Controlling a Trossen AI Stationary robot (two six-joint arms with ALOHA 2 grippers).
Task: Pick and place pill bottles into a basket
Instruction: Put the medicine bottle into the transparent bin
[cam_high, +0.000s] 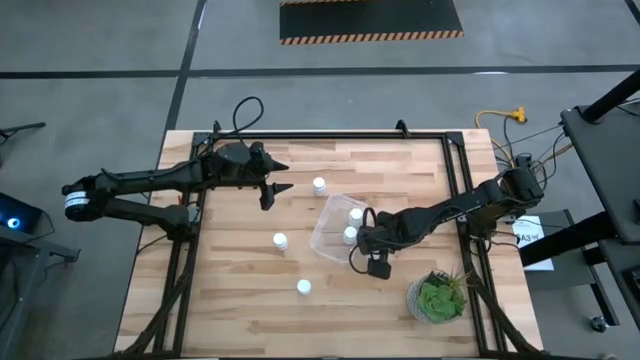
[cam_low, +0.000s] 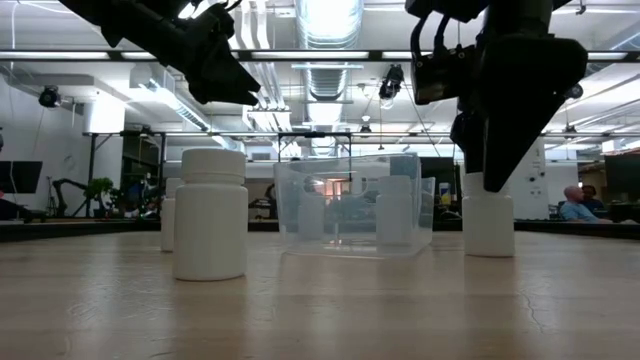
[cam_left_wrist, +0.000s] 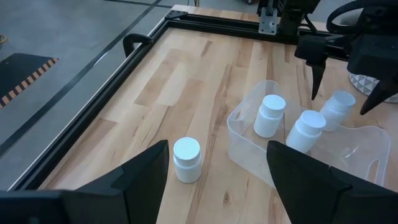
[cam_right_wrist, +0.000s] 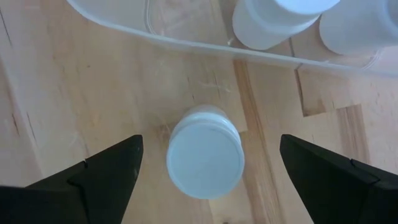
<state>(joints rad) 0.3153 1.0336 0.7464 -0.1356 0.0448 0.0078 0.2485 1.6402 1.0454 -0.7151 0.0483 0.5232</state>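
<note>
The wooden table (cam_high: 230, 300) carries everything. On it, near the middle, sits the clear basket (cam_high: 328, 238), and I count two bottles in the basket (cam_high: 356, 214) standing upright in the overhead view. My left arm reaches in from the left side, and my left gripper (cam_high: 280, 177) hangs above the boards with its fingers spread, holding nothing, close to one bottle (cam_high: 319, 185) that stands just outside the basket's far edge. My right arm comes in from the right, and my right gripper (cam_high: 368, 252) is poised just beyond the right side of the basket, fingers wide apart and empty; from its wrist I look straight down on a bottle's cap (cam_right_wrist: 205, 156) between them, beside the basket wall. Two more bottles stand apart on the open boards (cam_high: 280, 240), (cam_high: 303, 287). A small green plant (cam_high: 438, 297) sits near the right front corner.
</note>
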